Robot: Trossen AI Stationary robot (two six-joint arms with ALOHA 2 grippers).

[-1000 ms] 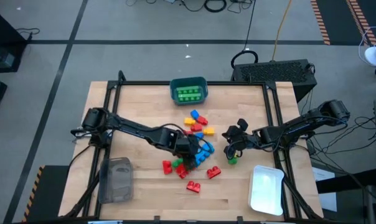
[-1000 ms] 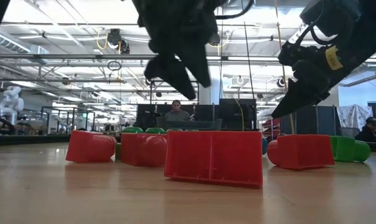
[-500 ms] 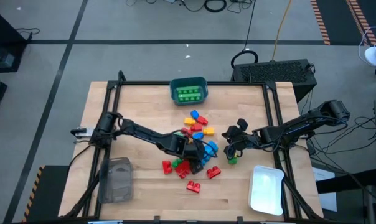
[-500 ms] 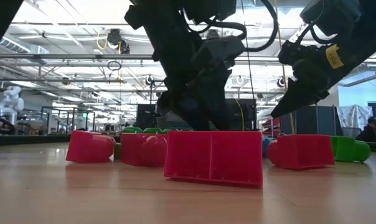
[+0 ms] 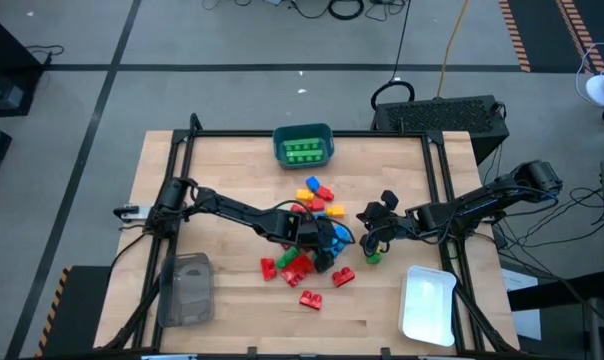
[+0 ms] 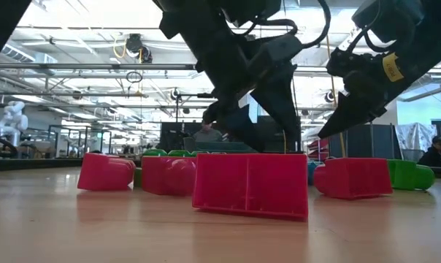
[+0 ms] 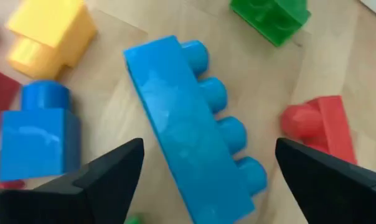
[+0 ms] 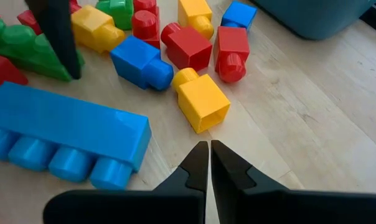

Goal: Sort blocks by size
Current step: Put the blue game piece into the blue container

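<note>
The left hand (image 7: 203, 171) stands wide, fingers either side of a long blue block (image 7: 191, 124) lying on its side on the worktop (image 5: 222, 170), four studs facing sideways; it holds nothing yet; the right hand (image 8: 209, 163) is pinched shut and empty, waiting just beside the pile of blocks (image 5: 317, 200) at mid-worktop. The long blue block looks light, rigid and glossy, so probably slippery; the surest hold is likely across its flat long faces at mid-length, clear of the studs, lest it pivot; neighbouring blocks crowd close.
</note>
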